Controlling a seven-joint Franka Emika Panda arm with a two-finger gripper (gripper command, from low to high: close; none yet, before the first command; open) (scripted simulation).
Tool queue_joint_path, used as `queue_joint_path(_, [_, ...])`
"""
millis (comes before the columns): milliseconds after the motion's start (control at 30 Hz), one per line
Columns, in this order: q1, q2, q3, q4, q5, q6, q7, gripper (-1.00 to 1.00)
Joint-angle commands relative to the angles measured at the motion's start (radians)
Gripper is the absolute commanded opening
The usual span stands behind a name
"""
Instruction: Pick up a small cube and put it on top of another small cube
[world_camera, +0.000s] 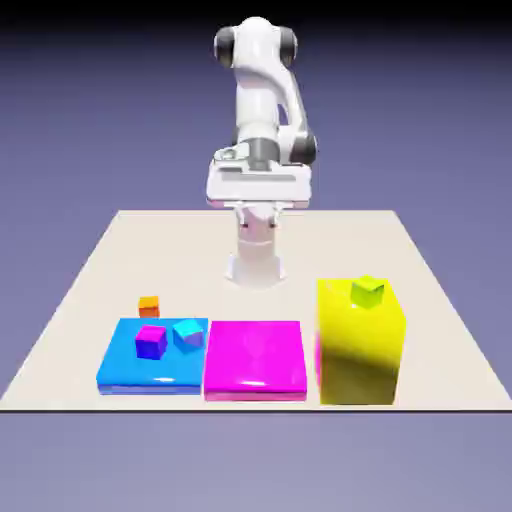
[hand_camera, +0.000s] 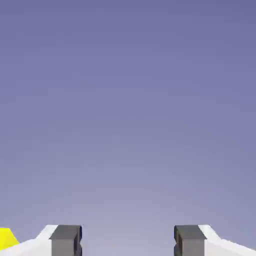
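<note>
The small orange cube sits on the table just behind a flat blue slab. The purple cube with a magenta-tinted top rests on that slab, toward its left. My gripper hangs high near the robot's base, far from both cubes and above the table's far part. In the hand view my gripper is open: the two grey fingertips stand wide apart with only the backdrop between them. Neither cube shows in the hand view.
A cyan cube lies on the blue slab beside the purple one. A flat magenta slab lies in the middle. A tall yellow block carries a yellow-green cube. A yellow corner shows in the hand view.
</note>
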Motion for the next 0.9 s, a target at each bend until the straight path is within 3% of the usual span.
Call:
queue_joint_path(0, [0.003,0.031,-0.036,0.006,-0.016,-0.024,-0.025,0.00])
queue_joint_path(700, [0.063,0.687,-0.794,0.136,-0.344,-0.528,-0.539,0.00])
queue_joint_path(867, [-0.041,0.832,-0.690,0.131,-0.259,-0.383,-0.592,0.00])
